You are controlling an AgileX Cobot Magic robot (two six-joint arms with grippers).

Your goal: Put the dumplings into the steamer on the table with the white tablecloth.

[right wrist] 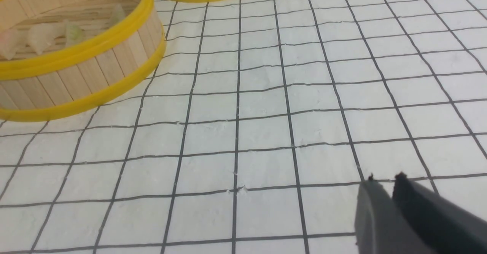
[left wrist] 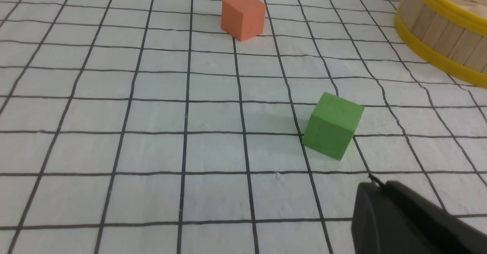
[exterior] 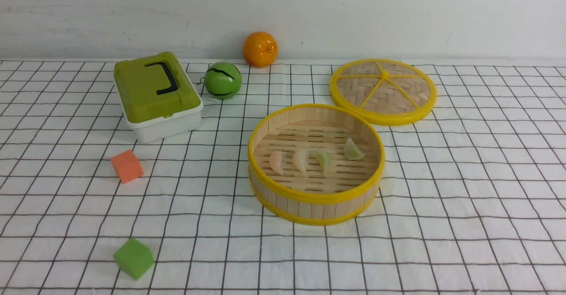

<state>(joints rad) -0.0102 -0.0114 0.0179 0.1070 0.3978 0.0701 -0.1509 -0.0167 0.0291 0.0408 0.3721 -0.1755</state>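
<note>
The steamer (exterior: 316, 197) stands right of centre on the white grid tablecloth (exterior: 464, 175). Four dumplings lie on its slatted floor: a pinkish one (exterior: 277, 161), a whitish one (exterior: 301, 159) and two pale green ones (exterior: 324, 162) (exterior: 353, 150). Neither gripper shows in the front view. My left gripper (left wrist: 374, 183) is shut and empty, low over the cloth near the green cube (left wrist: 333, 130), with the steamer wall (left wrist: 437, 29) further off. My right gripper (right wrist: 384, 178) is shut and empty, with only a slit between its tips, over bare cloth well away from the steamer (right wrist: 95, 67) and its dumplings (right wrist: 42, 37).
The woven yellow-rimmed lid (exterior: 383, 90) lies behind the steamer. A green-lidded white box (exterior: 155, 93), a green ball (exterior: 223, 80) and an orange (exterior: 260, 49) sit at the back left. An orange cube (exterior: 127, 166) and a green cube (exterior: 133, 258) lie at the left front.
</note>
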